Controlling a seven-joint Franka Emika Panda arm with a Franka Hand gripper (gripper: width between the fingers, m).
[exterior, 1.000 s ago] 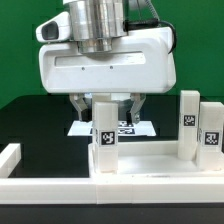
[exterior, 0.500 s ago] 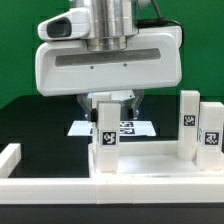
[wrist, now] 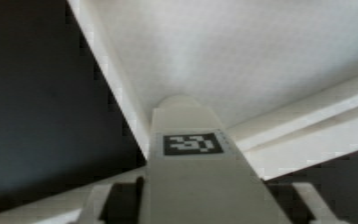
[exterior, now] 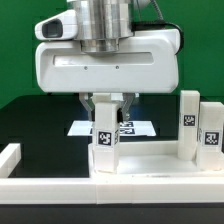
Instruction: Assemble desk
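Desk tray [exterior: 150,175] lies on the black surface [exterior: 30,120]. One leg [exterior: 104,135] stands upright in it, the tool [exterior: 105,103] closed around its top; two more legs [exterior: 188,125] stand at the tray's right end.
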